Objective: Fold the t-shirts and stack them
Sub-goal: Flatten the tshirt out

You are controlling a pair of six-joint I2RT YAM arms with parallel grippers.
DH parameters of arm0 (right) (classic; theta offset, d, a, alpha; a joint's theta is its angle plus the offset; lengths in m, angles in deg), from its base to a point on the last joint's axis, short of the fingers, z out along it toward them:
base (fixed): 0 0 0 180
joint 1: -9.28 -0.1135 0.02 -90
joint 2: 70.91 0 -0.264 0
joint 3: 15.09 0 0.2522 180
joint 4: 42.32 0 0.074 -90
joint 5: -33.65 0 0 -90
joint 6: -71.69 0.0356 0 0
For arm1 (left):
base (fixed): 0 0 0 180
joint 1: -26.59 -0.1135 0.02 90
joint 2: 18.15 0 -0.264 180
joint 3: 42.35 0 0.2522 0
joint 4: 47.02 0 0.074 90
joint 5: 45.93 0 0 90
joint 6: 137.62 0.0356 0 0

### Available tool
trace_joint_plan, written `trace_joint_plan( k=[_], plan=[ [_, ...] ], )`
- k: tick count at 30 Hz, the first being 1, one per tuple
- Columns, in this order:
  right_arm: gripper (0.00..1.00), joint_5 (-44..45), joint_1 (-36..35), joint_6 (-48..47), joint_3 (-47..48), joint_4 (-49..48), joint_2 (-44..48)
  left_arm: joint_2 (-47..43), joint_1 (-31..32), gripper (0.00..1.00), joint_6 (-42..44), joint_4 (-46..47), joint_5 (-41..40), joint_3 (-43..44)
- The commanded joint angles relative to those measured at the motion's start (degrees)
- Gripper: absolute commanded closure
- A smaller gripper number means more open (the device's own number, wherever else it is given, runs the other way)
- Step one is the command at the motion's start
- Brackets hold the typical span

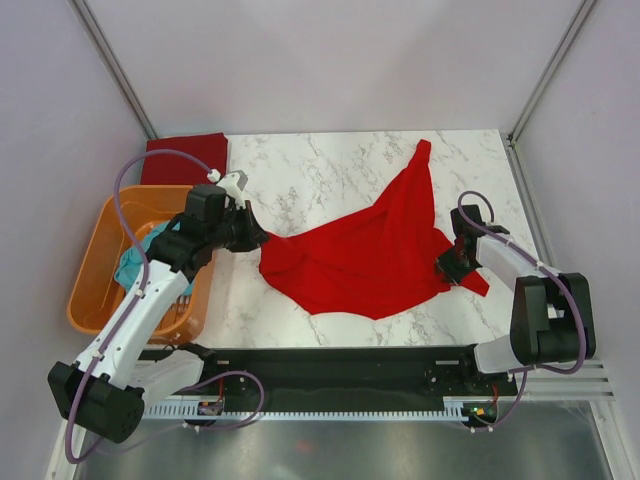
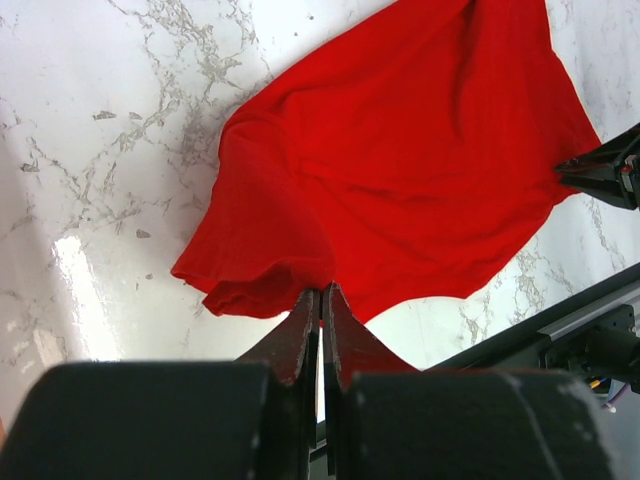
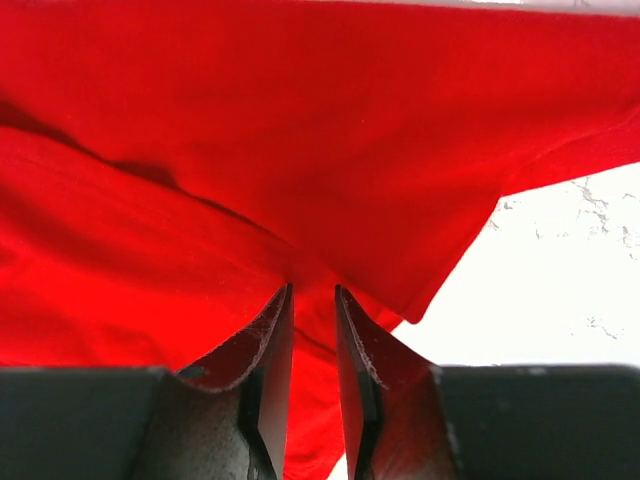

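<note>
now, l gripper [image 2: 321, 293] pinches tee, r gripper [image 3: 313, 291] open

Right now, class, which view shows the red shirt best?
The top view: the whole red shirt shows, edge to edge. The left wrist view crops one end; the right wrist view fills with close-up cloth.
</note>
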Motion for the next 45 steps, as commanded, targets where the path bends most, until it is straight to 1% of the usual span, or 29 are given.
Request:
trace_joint_plan(
  k=[1, 7, 11, 14, 18, 21, 33, 37, 45],
  plan=[
    [0.69, 1.6, 0.0, 1.3, -0.6, -1.4, -0.4, -1.3, -0.3, 0.98, -1.2, 1.9, 0.7, -0.4],
    [0.67, 3.8, 0.1, 1.4, -1.6, -1.5, -0.4, -1.2, -0.3, 0.98, -1.4, 2.0, 0.7, -0.7],
    [0.67, 5.5, 0.1, 1.7, -2.0, -2.5, -0.6, -1.3, -0.3, 0.98, -1.5, 2.0, 0.7, -0.7],
    [0.68, 5.7, 0.1, 1.8, -2.2, -4.0, -0.9, -1.3, -0.3, 0.98, -1.5, 2.0, 0.7, -0.7],
    [0.74, 5.4, 0.1, 1.7, -1.9, -4.7, -1.0, -1.3, -0.3, 0.98, -1.5, 2.0, 0.6, -0.9],
    [0.75, 5.0, 0.1, 1.5, -1.8, -4.6, -0.5, -1.3, -0.3, 0.98, -1.5, 2.0, 0.5, -1.0],
    [0.70, 5.3, 0.1, 1.5, -0.7, -2.3, 1.9, -1.4, -0.3, 0.98, -1.5, 1.9, 0.3, -1.2],
    [0.71, 6.7, 0.1, 1.3, -0.3, -2.2, 2.0, -1.3, -0.3, 0.98, -1.5, 2.0, 0.2, -1.2],
    [0.71, 7.0, 0.1, 1.6, -1.0, -3.6, 0.3, -1.3, -0.3, 0.98, -1.5, 2.0, 0.2, -1.2]
  ],
)
